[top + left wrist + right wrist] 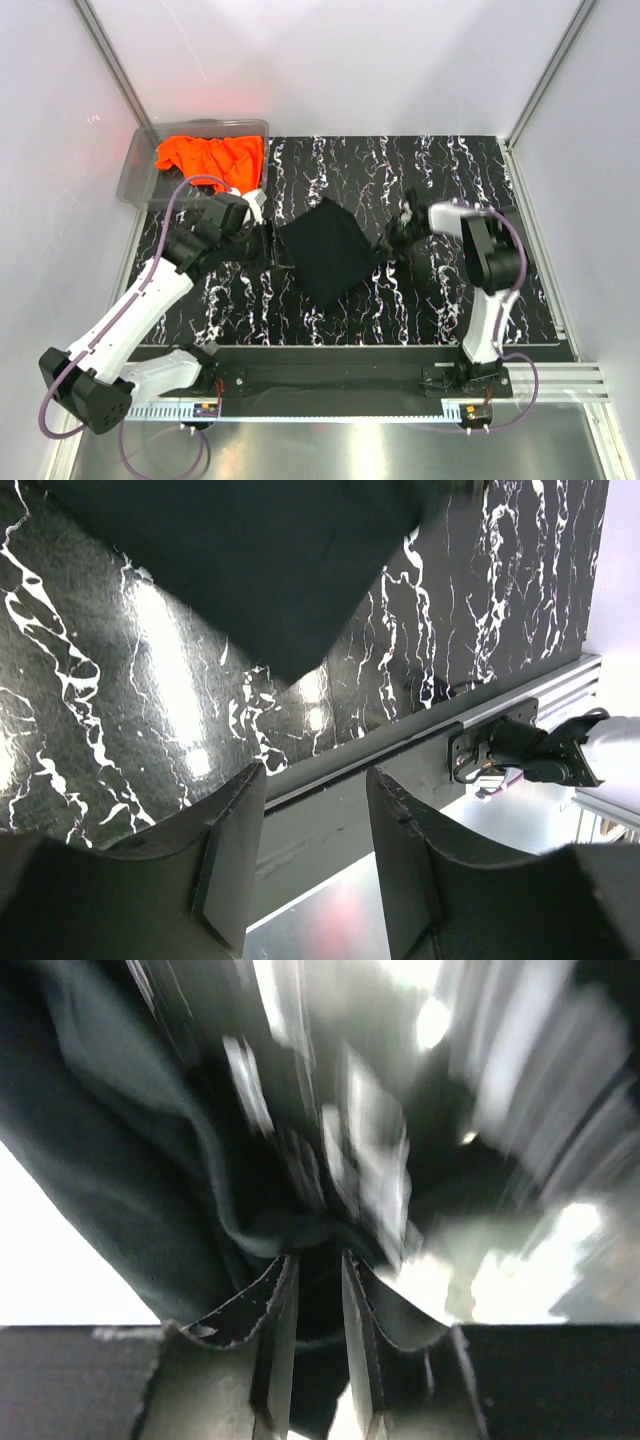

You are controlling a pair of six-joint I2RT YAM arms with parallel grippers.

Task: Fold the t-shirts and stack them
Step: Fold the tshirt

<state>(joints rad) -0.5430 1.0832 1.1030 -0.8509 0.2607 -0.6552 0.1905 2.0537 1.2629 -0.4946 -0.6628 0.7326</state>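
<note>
The black t-shirt point(325, 250) lies as a folded, diamond-shaped piece mid-table on the black marbled mat. The orange t-shirt point(210, 155) sits crumpled in the bin at the back left. My left gripper point(268, 244) is at the black shirt's left corner; in the left wrist view it point(312, 780) is open and empty, with the black shirt point(250, 560) above the fingers. My right gripper point(395, 240) is at the shirt's right corner. The blurred right wrist view shows it point(318, 1260) nearly closed, with black fabric point(130, 1160) between the jaws.
A clear plastic bin point(140, 170) stands at the back left corner against the white wall. White walls enclose the mat on three sides. An aluminium rail point(350, 375) carrying both arm bases runs along the near edge and also shows in the left wrist view point(400, 750).
</note>
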